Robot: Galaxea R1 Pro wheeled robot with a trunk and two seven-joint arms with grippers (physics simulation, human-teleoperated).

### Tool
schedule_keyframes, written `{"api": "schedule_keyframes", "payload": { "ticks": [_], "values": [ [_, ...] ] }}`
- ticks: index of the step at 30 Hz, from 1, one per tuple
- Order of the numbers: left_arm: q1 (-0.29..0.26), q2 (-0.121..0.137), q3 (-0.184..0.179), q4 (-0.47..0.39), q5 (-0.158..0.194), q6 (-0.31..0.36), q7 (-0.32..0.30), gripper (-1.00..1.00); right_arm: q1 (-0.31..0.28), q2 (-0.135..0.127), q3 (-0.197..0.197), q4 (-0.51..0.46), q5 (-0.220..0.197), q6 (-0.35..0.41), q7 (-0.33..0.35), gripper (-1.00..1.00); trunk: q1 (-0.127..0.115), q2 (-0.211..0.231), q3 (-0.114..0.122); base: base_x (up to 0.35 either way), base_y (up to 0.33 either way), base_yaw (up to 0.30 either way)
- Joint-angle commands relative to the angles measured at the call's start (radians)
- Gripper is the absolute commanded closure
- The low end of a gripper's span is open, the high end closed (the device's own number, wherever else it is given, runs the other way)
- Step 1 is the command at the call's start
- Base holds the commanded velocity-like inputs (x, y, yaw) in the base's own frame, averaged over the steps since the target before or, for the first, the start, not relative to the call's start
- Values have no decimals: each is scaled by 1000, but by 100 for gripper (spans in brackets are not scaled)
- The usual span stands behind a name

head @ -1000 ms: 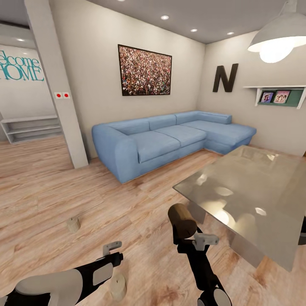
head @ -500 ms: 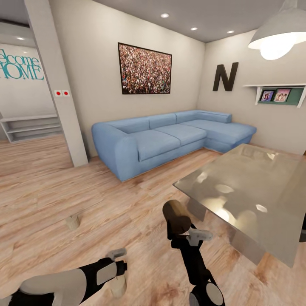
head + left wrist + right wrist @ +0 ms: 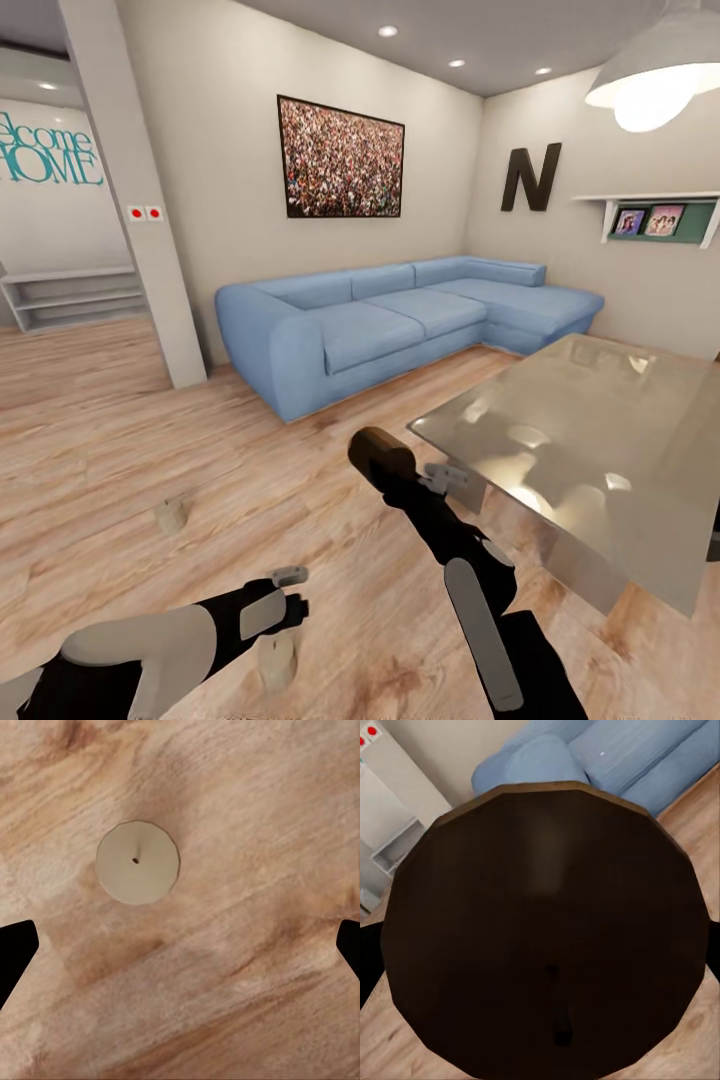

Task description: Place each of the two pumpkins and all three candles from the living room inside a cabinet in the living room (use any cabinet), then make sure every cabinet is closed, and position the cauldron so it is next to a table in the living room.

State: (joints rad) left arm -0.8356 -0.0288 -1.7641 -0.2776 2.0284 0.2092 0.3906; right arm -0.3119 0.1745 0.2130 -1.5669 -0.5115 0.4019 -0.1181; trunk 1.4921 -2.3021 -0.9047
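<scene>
Directly beneath your left gripper [image 3: 283, 600]: one candle [image 3: 138, 862], upright on the wood floor [image 3: 120, 450], wick end toward the camera; fingers spread wide, touching nothing. Beyond and outboard of that gripper: a second candle [image 3: 170, 515], standing alone, well apart. Between the fingers of your right gripper [image 3: 400, 470]: a third candle [image 3: 547, 930], held fast, its round end dark in shadow. Just beside that gripper's outer side: the table [image 3: 600, 450], glossy grey corner nearest. Well beyond both: blue sofa [image 3: 400, 320].
</scene>
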Motion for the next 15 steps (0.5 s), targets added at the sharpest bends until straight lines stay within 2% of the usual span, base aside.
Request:
{"api": "schedule_keyframes", "payload": {
  "ticks": [1, 10, 12, 15],
  "values": [
    [-1, 1, -3, -2, 1, 1, 14, -100, -3, 0, 1, 0, -17, 5, -3, 100, 4, -8, -4, 0, 0, 0],
    [-2, 2, -2, -2, 2, -2, 33, -100, -6, -1, 1, -1, -34, 9, 30, 100, 38, -71, -32, 0, 0, 0],
    [-2, 0, -2, -2, 1, -4, 34, -100, -6, -1, 1, -2, -52, 10, 53, 100, 46, -85, -39, 0, 0, 0],
    [-2, -1, -2, -2, 1, -8, 33, -100, -5, -2, -1, -1, -119, 10, 92, 100, 57, -106, -48, 0, 0, 0]
  ]
}}
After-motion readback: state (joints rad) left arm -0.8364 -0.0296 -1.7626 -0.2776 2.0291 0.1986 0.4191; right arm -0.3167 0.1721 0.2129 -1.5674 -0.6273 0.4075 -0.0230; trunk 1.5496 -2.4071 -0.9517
